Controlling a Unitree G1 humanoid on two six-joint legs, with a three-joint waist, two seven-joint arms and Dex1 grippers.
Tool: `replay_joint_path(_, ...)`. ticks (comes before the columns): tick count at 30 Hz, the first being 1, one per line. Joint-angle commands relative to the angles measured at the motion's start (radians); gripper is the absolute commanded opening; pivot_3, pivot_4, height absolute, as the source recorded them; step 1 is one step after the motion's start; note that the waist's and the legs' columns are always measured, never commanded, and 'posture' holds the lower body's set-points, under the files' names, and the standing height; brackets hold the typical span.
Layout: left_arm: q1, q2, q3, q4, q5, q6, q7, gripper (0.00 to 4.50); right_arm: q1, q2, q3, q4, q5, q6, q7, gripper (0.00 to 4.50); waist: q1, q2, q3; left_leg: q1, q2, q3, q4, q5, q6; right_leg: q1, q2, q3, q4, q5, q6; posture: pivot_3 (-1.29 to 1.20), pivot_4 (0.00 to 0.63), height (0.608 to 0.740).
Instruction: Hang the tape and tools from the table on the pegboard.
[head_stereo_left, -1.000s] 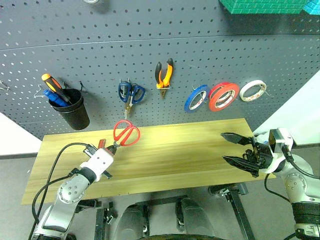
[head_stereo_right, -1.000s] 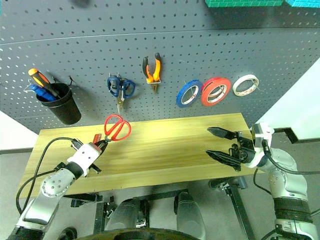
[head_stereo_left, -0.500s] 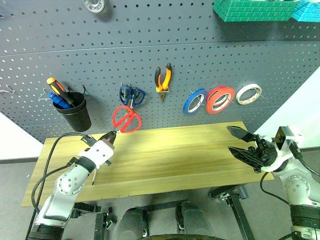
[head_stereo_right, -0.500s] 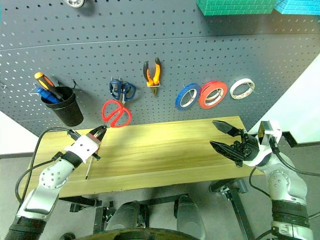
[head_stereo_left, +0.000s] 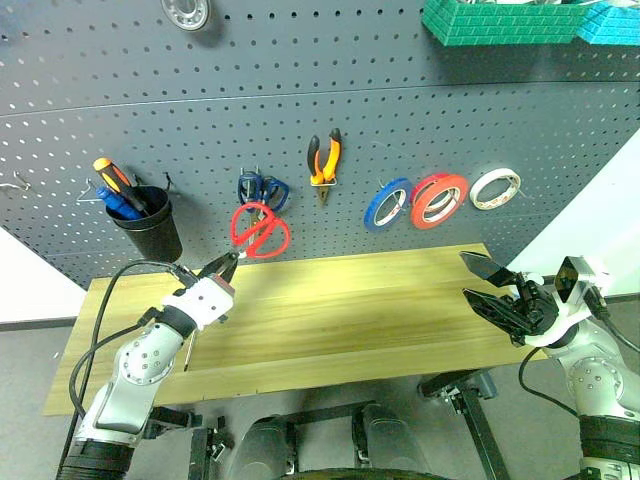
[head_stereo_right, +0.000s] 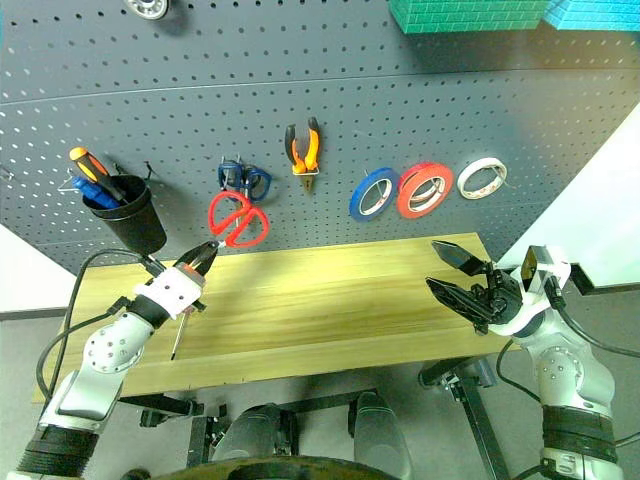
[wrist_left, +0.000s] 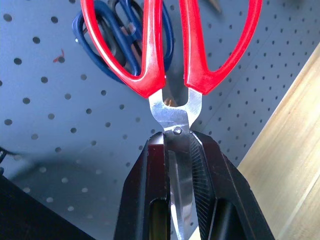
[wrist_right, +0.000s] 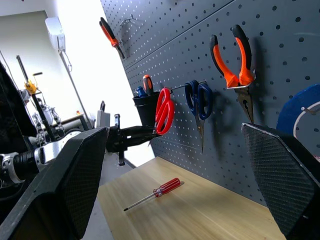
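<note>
- Holding the red-handled scissors (head_stereo_left: 258, 229) by their steel blades, the left gripper (head_stereo_left: 226, 268) has its jaws clamped; the right gripper (head_stereo_left: 487, 285) gapes empty.
- Snagging the blue-handled scissors (head_stereo_left: 262, 188) risks unhooking them from the pegboard (head_stereo_left: 300, 110).
- Slipping blades could drop onto the table (head_stereo_left: 340, 310).

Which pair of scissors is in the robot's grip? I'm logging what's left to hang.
The red-handled scissors, clamped by their steel blades in the left gripper. The blue-handled scissors already hang on the pegboard.

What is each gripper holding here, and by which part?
Left gripper clamps the red scissors by the steel blades, handles toward the pegboard. Right gripper is open, empty.
</note>
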Motion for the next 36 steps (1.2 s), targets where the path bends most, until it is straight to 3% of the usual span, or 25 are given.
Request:
replay_joint_path(1, 0.007, -0.001, 0.012, -0.024, 0.027, -0.038, 0.028, 0.25, -0.014, 0.0, -0.034, 0.004, 0.025, 0.0, 0.012, 4.5, -0.002, 0.0, 0.0, 0.0, 0.0, 0.0, 0.0, 0.0, 0.0, 0.0, 0.0, 0.0, 0.0, 0.0, 0.0, -0.12, 0.068, 0.74)
replay_joint_path(23, -0.079, -0.034, 0.012, -0.013, 0.1, -0.042, 0.088, 0.25, -0.008, 0.019, -0.031, 0.051, 0.03, 0.019, 0.041, 4.5, -0.018, 0.0, -0.001, 0.001, 0.0, 0.0, 0.001, 0.0, 0.0, 0.001, 0.0, 0.0, 0.001, 0.0, 0.0, -0.12, 0.071, 0.74)
replay_joint_path(36, -0.077, -0.08, 0.033, 0.0, 0.051, 0.004, 0.099, 0.25, -0.015, 0.015, -0.024, 0.069, 0.006, 0.014, 0.051, 4.5, -0.018, 0.001, -0.002, 0.001, 0.0, 0.0, 0.002, 0.0, 0.0, 0.001, 0.001, 0.0, 0.001, 0.0, 0.001, -0.13, 0.065, 0.74)
